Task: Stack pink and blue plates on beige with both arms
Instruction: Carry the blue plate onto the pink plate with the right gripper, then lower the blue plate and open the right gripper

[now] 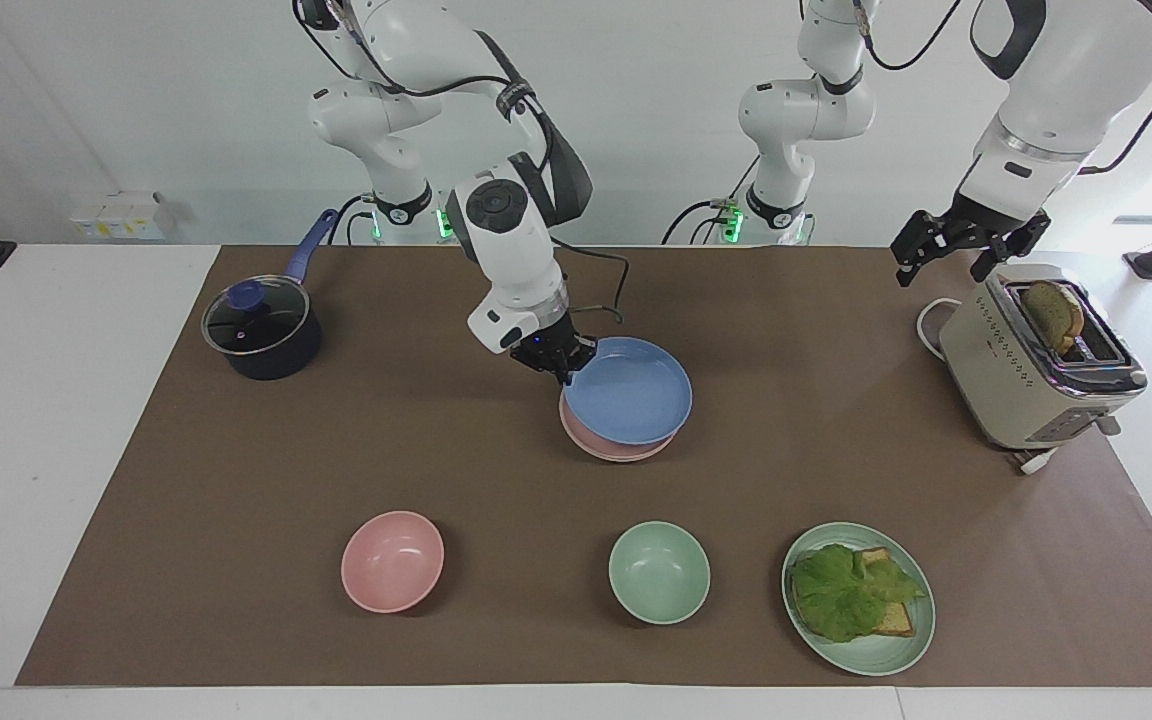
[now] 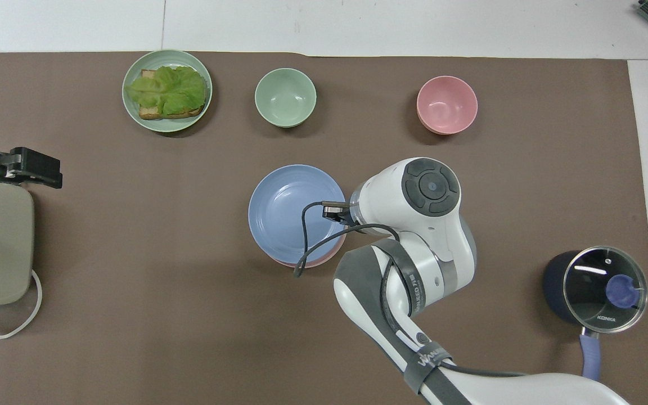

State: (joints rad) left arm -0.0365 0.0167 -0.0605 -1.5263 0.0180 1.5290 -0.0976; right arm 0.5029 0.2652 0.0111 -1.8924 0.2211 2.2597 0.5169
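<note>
My right gripper [image 1: 564, 372] is shut on the rim of the blue plate [image 1: 631, 395], on the side toward the right arm's end. The blue plate [image 2: 284, 208] hangs low over the pink plate [image 1: 608, 448] in the middle of the mat and covers most of it. Only a crescent of the pink plate [image 2: 319, 260] shows. I cannot tell whether the two plates touch. The beige plate is hidden. My left gripper [image 1: 944, 268] waits open and empty in the air above the toaster.
A toaster [image 1: 1036, 360] with a bread slice stands at the left arm's end. A lidded dark pot [image 1: 258, 330] stands at the right arm's end. Farthest from the robots are a pink bowl [image 1: 392, 561], a green bowl [image 1: 659, 572] and a green plate [image 1: 876, 655] with lettuce and toast.
</note>
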